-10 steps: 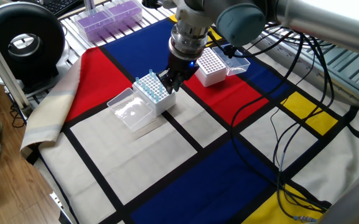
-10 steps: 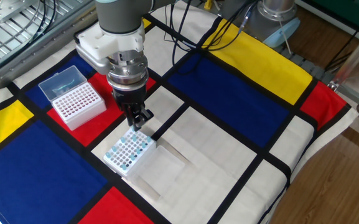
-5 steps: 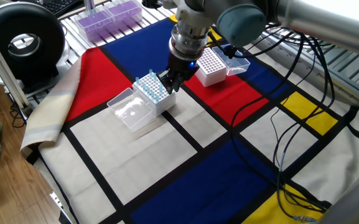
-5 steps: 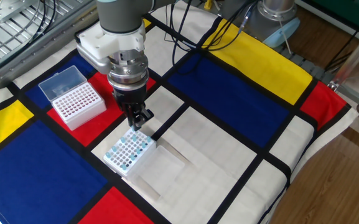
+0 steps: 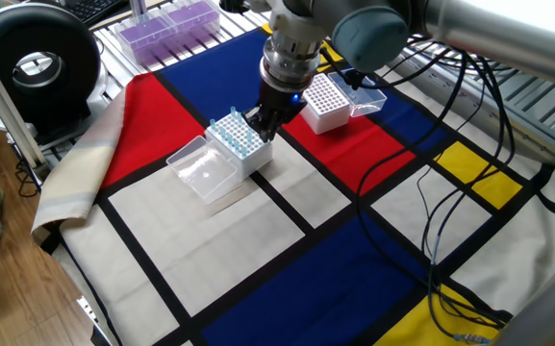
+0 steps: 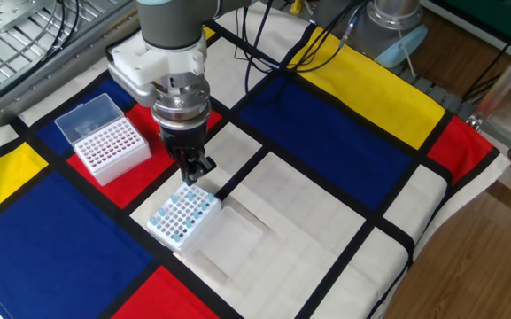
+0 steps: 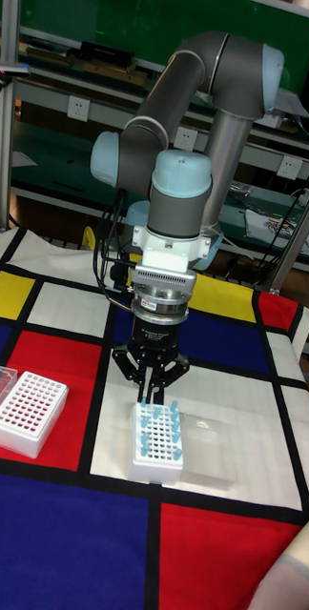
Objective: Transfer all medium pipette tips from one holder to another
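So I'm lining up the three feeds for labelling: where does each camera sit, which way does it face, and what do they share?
One fixed view: high beside the table, looking down on the gripper over the blue-tipped rack; wrist shows.
The other fixed view: high on the opposite side, same rack; wrist and gripper show.
Tall fixed view: low, level, facing the whole arm and shelving behind.
Shared: both racks, including the empty-looking one.
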Motion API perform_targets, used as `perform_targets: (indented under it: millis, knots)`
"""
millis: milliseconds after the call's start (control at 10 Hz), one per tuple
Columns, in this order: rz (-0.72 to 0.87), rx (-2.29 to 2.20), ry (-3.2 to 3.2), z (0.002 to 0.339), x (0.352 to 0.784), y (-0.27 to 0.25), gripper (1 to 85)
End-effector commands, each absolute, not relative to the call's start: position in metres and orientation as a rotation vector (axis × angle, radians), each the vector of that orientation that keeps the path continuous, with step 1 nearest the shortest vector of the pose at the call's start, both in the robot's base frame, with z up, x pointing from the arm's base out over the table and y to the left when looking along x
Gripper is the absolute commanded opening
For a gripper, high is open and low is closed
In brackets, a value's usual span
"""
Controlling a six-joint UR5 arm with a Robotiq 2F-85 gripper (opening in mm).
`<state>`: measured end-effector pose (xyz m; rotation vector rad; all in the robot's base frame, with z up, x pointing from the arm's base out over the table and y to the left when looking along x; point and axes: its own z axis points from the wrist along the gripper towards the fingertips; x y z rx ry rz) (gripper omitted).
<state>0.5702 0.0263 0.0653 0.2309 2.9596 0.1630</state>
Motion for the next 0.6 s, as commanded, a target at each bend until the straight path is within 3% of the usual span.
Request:
perform_targets:
  millis: [0, 500]
  knots:
    - [0.159, 0.277, 2.960, 0.0684, 0.5720, 0.0249, 6.7]
    - [0.132, 0.336, 2.991, 0.0778, 0.5693, 0.0253, 1.0]
